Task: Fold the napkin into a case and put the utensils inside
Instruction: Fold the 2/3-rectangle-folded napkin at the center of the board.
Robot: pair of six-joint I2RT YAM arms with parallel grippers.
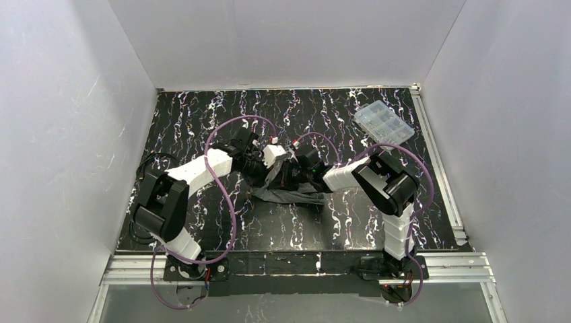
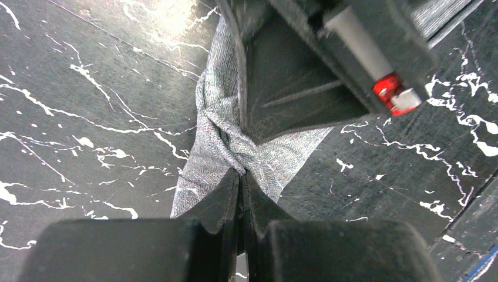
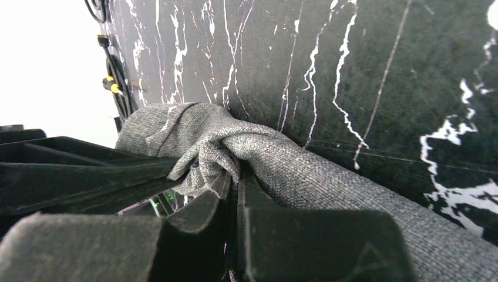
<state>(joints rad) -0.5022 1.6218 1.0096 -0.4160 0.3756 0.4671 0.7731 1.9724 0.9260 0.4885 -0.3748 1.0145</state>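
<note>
Starting left: pinched shut in the left gripper (image 2: 241, 174), a twisted bunch of the large dark grey woven cloth napkin (image 2: 218, 132), fanning out just ahead of the fingertips and under the other arm's black body. Closed as well, the right gripper (image 3: 233, 179), clamped on a crumpled fold of the same cloth, with the rest trailing away to its right. Nearly touching each other, with slack, knotted cloth in between.

Judged as mid-fold, with no case shape yet. To do it well: draw the two grips apart, level, until the held edge goes taut. Lower it flat ahead of the fingers, line up the edges, and release only once the fold lies smooth. Likely risk: dragging the bunch rather than folding it.

No purple spoon or fork found in any view.

Below both grippers, a black tabletop veined in white (image 1: 296, 232), glossy and probably slick under cloth. Well beyond the right gripper, a clear plastic compartment box (image 1: 382, 123). Plain white walls (image 1: 60, 134) on three sides.
</note>
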